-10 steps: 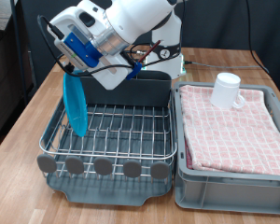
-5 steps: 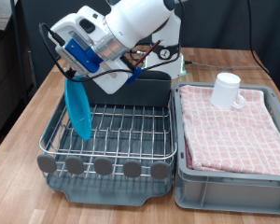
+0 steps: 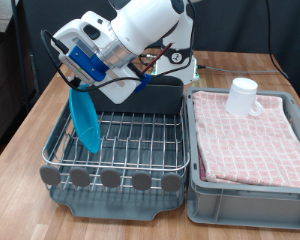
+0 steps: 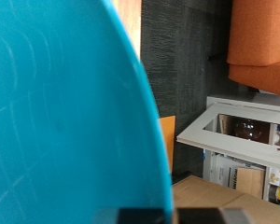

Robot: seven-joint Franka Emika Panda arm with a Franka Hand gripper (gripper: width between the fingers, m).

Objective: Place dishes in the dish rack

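Exterior view, end effector (image 3: 78,88) clamped on light-blue plate (image 3: 86,122) standing edgewise in dish rack (image 3: 130,140), no legible writing

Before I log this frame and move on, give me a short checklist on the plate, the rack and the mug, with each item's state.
1. Light-blue plate stands on edge inside the dish rack, at the exterior view's left: ok.
2. Gripper at the plate's top edge: ok.
3. Fingers closed on the plate: ok; the wrist view is mostly filled by the plate.
4. Plate's lower edge seated between the rack wires: cannot tell.
5. White mug in the rack: not ok; it sits on the pink checkered cloth.
6. Wooden spoon located: cannot tell, not visible.
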